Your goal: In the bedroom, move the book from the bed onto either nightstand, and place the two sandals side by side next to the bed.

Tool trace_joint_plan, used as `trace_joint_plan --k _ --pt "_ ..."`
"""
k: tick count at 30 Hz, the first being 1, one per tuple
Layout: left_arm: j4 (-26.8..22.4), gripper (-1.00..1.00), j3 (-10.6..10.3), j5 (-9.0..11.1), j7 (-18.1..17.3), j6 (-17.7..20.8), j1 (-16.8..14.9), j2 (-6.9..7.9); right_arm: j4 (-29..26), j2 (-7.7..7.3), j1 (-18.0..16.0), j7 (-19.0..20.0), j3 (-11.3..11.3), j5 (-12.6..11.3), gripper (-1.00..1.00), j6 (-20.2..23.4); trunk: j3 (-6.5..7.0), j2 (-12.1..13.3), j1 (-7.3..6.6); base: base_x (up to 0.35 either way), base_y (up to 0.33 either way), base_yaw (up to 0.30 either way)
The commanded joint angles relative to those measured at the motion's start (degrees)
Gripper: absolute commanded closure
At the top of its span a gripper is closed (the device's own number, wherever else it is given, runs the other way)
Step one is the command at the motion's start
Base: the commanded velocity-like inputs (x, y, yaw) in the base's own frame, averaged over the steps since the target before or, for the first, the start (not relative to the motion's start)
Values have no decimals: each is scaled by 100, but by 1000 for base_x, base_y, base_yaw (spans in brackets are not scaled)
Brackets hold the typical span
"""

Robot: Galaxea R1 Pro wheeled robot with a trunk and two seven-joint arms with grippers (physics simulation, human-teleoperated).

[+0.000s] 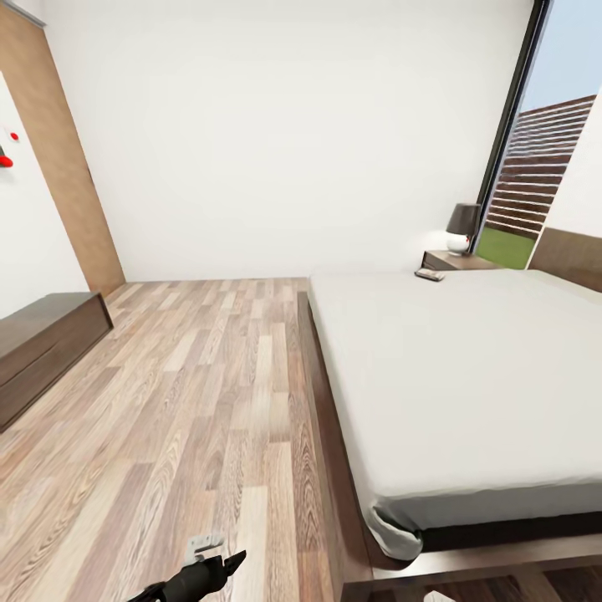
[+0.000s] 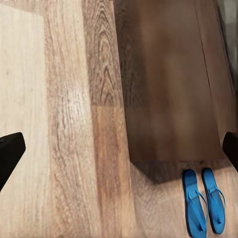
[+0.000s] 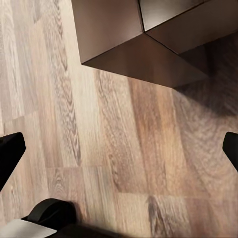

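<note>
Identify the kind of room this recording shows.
A bedroom, most likely: a large bed with a white mattress on a dark wood frame, a nightstand carrying a lamp beside it, and blue sandals on the wood floor.

One bed (image 1: 468,393), one nightstand (image 1: 456,261), one lamp (image 1: 461,227), two blue sandals (image 2: 203,201).

A wood floor (image 1: 184,401) meets a white wall (image 1: 284,134). A low dark cabinet (image 1: 42,347) stands at the floor's left edge. A dark-shaded lamp (image 1: 462,226) stands before a window (image 1: 552,142).
</note>
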Motion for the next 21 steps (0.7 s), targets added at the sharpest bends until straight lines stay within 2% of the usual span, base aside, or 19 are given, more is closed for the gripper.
trace_joint_plan --k 1,21 --pt "8 -100 1 -3 -18 -25 -4 1 4 -2 -4 17 -49 58 -100 8 13 39 -24 0 0 0" --pt "8 -100 1 -3 -18 -25 -4 1 5 -2 -4 20 -48 59 -100 8 372 841 -463 0 0 0"
